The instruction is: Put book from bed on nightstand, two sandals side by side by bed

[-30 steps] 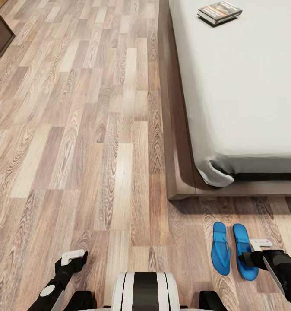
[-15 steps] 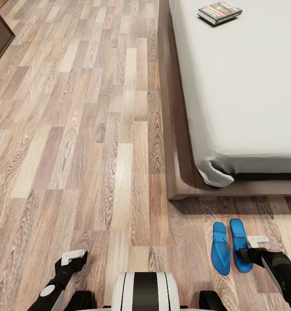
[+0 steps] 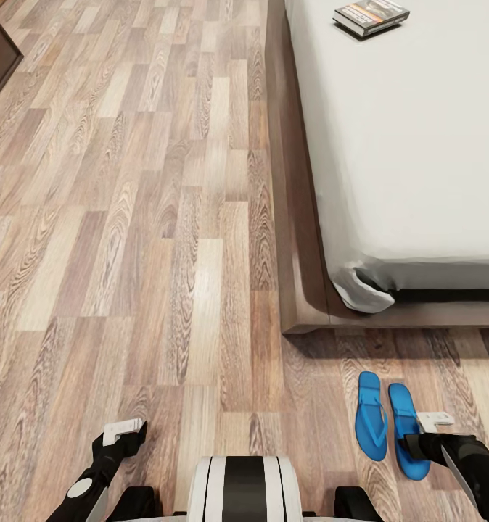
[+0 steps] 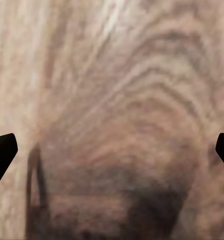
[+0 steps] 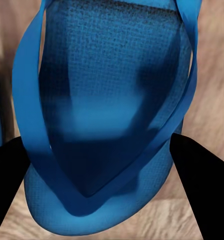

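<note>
Sandals first: the two blue flip-flops lie on the wood-plank floor just off the foot corner of the bed [image 3: 302,290], side by side, long axes running toward the bed frame. The left-hand sandal [image 3: 371,417] lies free. The right-hand sandal [image 3: 406,428] has the right gripper [image 3: 429,428] at its outer edge, near the toe end. From the right wrist camera, that sandal [image 5: 109,115] sits straight ahead of the fingers [image 5: 201,175], its thong straps in plain sight, a dark finger flanking it on each side. The fingers stand wide apart around it, and whether they actually press on the sole cannot be told.

So the right arm is the near one here, by a long way. The left gripper [image 3: 121,435] hangs low on the other side of the trunk, well apart from both sandals; its wrist camera looks at bare floor [image 4: 112,100], finger tips spread to the edges of the view, holding nothing.

Meanwhile the book [image 3: 370,16] rests on the mattress far up the bed, well beyond either arm, so the base would likely have to roll forward for it. Nothing stands between the sandals and the bed frame.
</note>
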You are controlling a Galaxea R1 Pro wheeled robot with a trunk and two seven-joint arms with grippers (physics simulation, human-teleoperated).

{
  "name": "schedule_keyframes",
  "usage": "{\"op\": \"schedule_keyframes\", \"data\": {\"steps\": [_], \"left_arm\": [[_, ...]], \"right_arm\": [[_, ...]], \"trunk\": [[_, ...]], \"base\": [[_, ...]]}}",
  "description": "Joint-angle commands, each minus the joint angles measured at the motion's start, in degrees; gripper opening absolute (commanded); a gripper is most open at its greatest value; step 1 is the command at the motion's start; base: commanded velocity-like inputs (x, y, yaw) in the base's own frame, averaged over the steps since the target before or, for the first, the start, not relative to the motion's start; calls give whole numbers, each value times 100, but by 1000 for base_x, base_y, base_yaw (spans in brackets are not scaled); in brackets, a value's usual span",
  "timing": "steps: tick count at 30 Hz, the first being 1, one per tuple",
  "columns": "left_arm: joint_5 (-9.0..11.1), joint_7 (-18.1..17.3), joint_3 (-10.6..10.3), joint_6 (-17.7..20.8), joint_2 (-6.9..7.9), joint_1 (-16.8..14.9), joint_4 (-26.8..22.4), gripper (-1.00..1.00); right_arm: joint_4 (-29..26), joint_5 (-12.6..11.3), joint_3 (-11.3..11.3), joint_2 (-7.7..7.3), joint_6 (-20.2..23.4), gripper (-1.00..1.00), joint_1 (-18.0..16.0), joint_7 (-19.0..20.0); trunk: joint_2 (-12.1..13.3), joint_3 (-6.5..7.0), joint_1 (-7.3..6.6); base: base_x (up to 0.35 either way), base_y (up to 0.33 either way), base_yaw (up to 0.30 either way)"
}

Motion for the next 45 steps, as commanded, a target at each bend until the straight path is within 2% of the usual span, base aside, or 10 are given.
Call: {"op": "schedule_keyframes", "data": {"steps": [1, 6, 12, 20, 30, 37, 38, 45], "left_arm": [[-21, -55, 46, -16, -5, -4, 4, 100], [-21, -57, 46, -16, -5, -4, 4, 100], [-21, -57, 46, -16, -5, -4, 4, 100], [-21, -58, 46, -16, -5, -4, 4, 100], [-21, -57, 46, -16, -5, -4, 4, 100], [-21, -55, 46, -16, -5, -4, 4, 100], [-21, -56, 46, -16, -5, -4, 4, 100], [-21, -59, 46, -16, -5, -4, 4, 100]], "right_arm": [[-9, 60, -28, 4, 22, -100, -1, 47], [-9, 58, -28, 4, 9, -100, -1, 47], [0, 44, -36, 4, -259, -100, -1, 47], [3, 27, -37, 4, -306, -100, -1, 48], [3, 31, -32, 4, -302, -100, -1, 47], [2, 30, -31, 4, -304, -100, -1, 47], [1, 28, -30, 4, -303, 100, -1, 47], [0, 23, -33, 4, -306, 100, -1, 47]], "trunk": [[-1, -3, -1], [-1, -3, -1], [-1, -3, -1], [-1, -3, -1], [-14, -224, 25], [-14, -224, 25], [-14, -224, 25], [-14, -224, 25]], "base": [[0, 0, 0], [0, 0, 0], [0, 0, 0], [0, 0, 0], [0, 0, 0], [0, 0, 0], [0, 0, 0], [0, 0, 0]]}}
